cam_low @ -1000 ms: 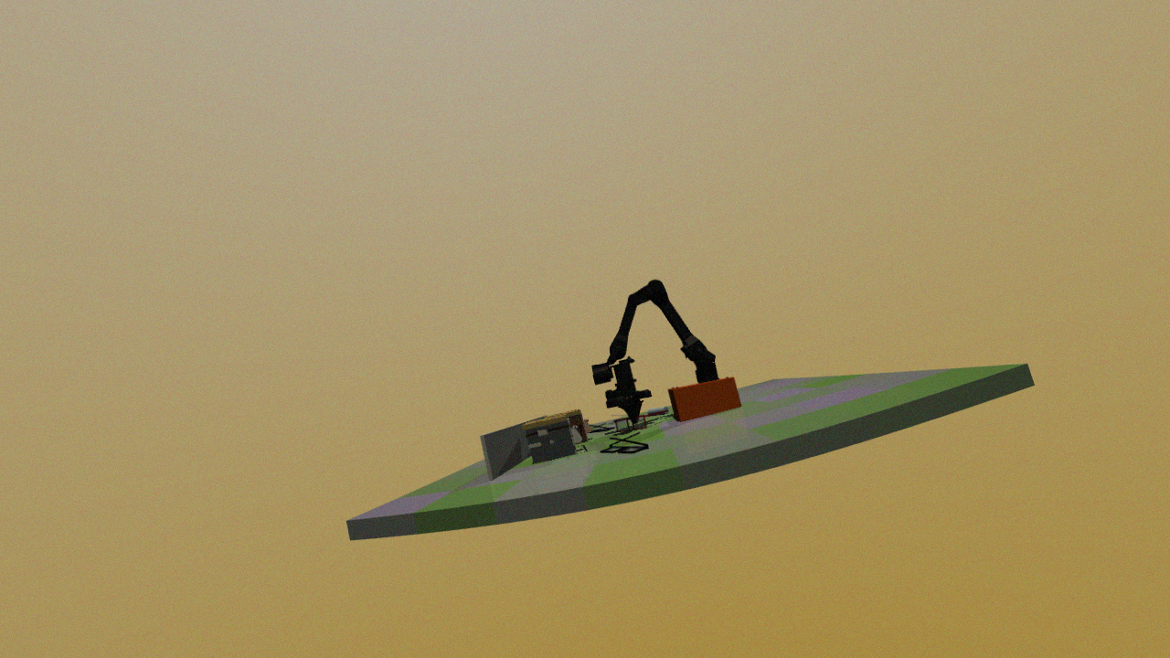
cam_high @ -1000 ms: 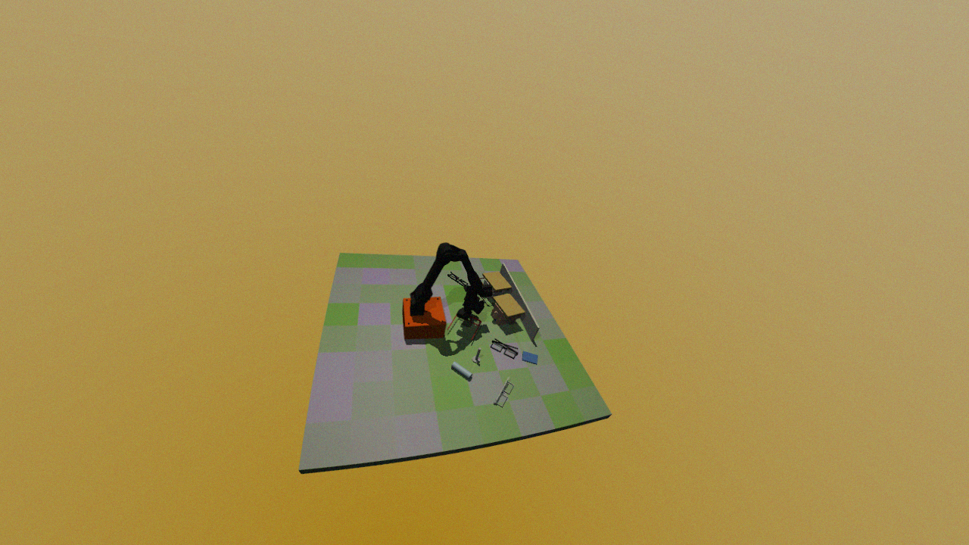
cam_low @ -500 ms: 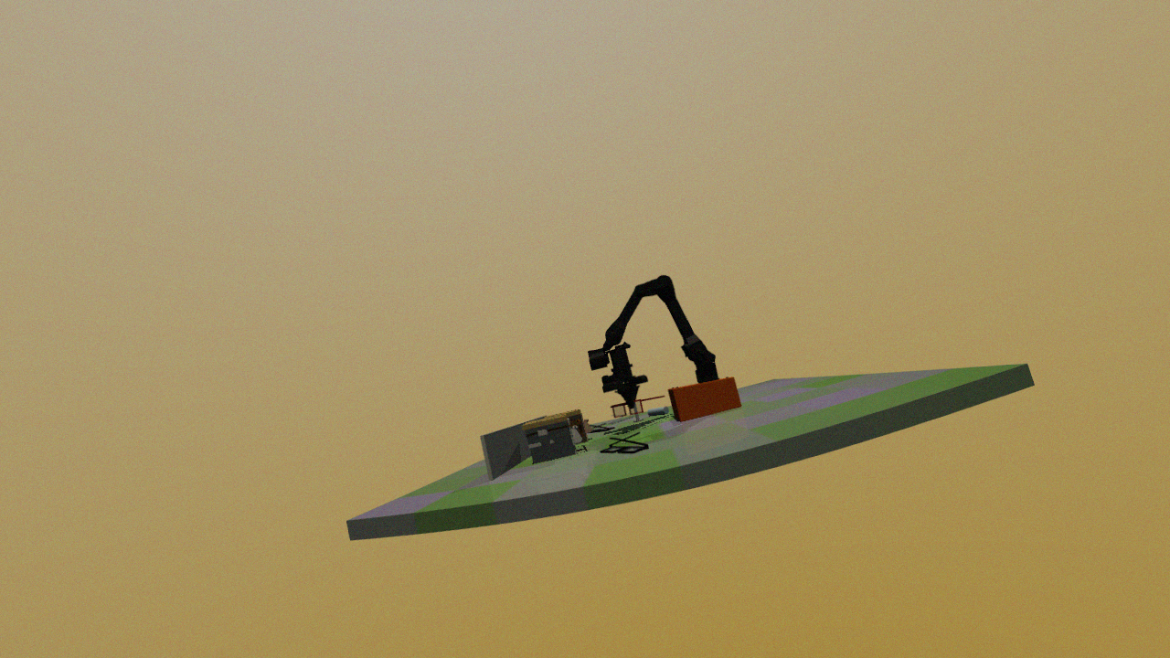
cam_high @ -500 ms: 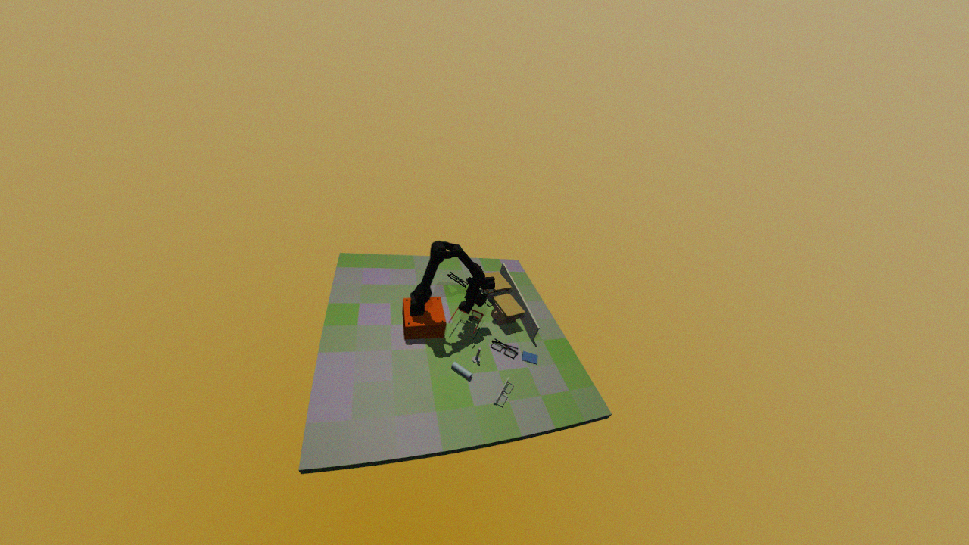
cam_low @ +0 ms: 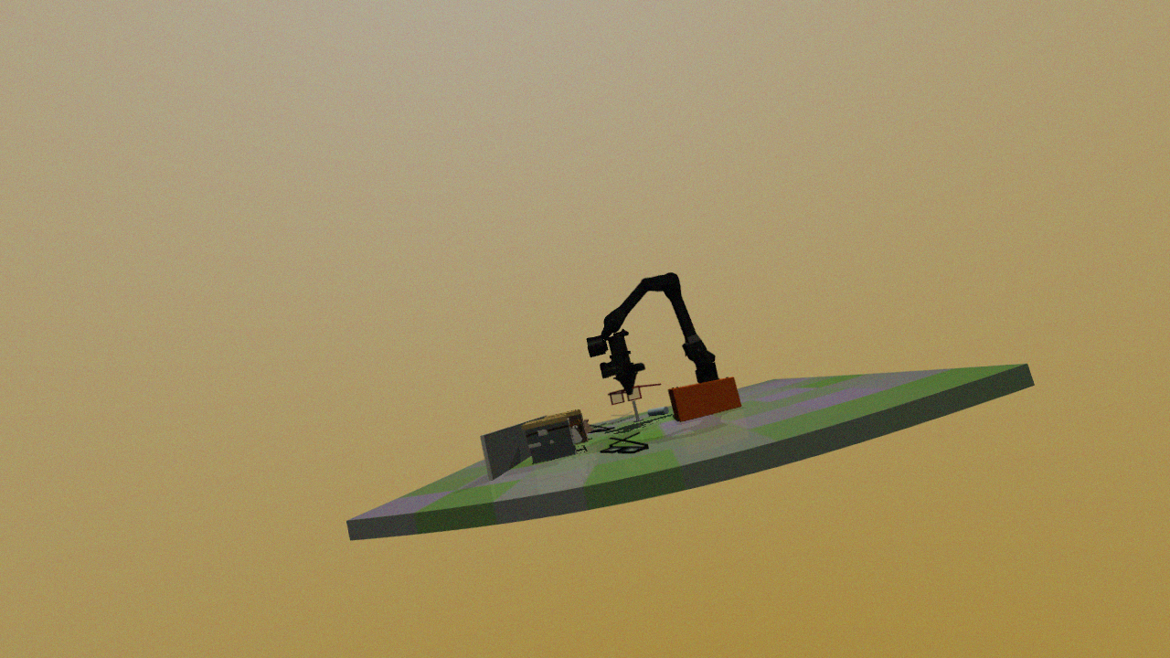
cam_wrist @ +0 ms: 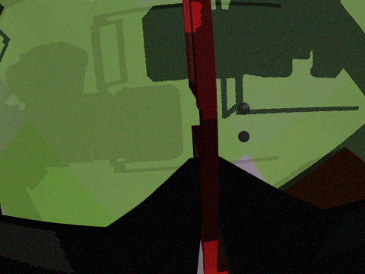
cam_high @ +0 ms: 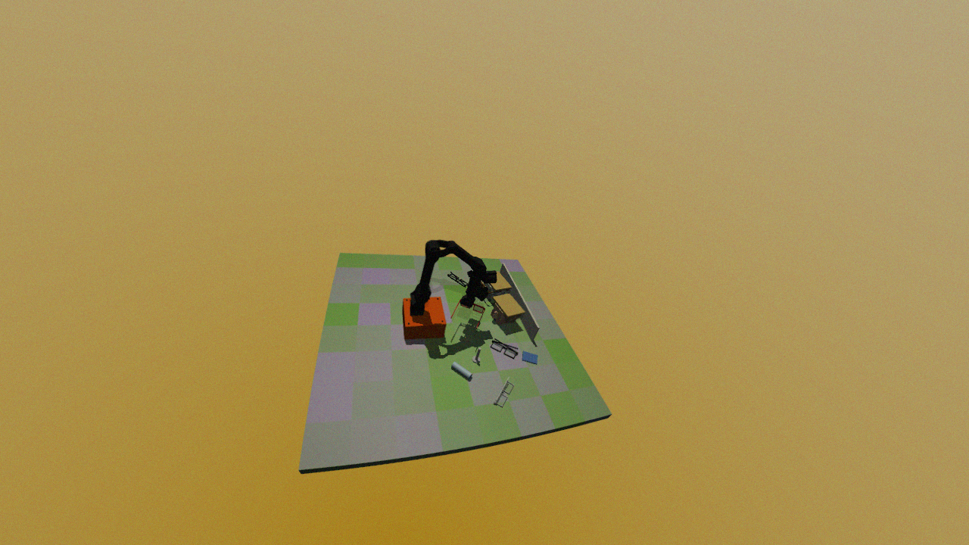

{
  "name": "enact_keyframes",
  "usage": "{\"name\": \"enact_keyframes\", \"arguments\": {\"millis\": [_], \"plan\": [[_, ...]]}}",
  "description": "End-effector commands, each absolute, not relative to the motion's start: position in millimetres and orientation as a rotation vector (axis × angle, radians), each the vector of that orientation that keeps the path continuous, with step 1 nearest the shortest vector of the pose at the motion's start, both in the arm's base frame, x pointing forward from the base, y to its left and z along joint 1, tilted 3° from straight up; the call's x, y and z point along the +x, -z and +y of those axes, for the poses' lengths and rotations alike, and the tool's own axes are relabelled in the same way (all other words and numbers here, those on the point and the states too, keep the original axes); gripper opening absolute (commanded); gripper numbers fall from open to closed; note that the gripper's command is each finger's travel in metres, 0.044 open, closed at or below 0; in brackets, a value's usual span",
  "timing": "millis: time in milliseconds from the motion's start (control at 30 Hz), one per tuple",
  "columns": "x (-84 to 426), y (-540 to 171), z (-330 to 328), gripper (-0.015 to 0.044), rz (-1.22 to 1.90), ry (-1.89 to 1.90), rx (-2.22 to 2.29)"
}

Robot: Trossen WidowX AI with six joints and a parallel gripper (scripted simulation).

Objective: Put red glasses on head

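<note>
"What's closest to the wrist camera?"

"The end effector (cam_high: 466,302) (cam_low: 630,391) (cam_wrist: 204,167), closed on the red glasses (cam_high: 475,305) (cam_low: 640,393) (cam_wrist: 208,95). It grips the front frame near the bridge."

"Is the pair up?"

"Yes, the exterior view shows it above the bench (cam_high: 366,434) (cam_low: 703,470). From the wrist alone I'd have only the frame edge-on, over shadows."

"Which step, then?"

"Lift and carry, I'd judge; seating comes later. The temples reach back toward the orange base (cam_high: 425,331) (cam_low: 705,399), so the next move probably calls for turning the pair until they lead toward the face, kept level."

"And farther out?"

"Two tan-topped blocks (cam_high: 508,305), likely the heads, near the upright panel (cam_high: 528,311) (cam_low: 502,451). The top view separates them; the exterior view runs them together."

"The blue tag?"

"I can't make it out. The top view has a flat blue piece (cam_high: 529,356), which I can't find in the exterior view, but it lies apart from the blocks, so I wouldn't choose a head by it."

"Main worry?"

"The pair could pivot in that narrow grip, or a temple could brush the other head. Approach slowly, and let go only once both temples sit behind the ears."
</note>
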State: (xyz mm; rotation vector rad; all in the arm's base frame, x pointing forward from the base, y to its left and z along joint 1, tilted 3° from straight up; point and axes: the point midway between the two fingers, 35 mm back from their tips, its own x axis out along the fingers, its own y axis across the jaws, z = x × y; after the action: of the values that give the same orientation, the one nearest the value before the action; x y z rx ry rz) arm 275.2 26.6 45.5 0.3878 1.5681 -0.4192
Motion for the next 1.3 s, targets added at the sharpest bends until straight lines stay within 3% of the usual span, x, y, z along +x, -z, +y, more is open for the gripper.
{"name": "enact_keyframes", "arguments": {"millis": [0,1267], "plan": [[281.3,-51.2,20.6,0.0000,1.573,0.338,0.347],[309.4,-79.7,-61.3,0.0000,1.402,-0.542,-0.267]]}}
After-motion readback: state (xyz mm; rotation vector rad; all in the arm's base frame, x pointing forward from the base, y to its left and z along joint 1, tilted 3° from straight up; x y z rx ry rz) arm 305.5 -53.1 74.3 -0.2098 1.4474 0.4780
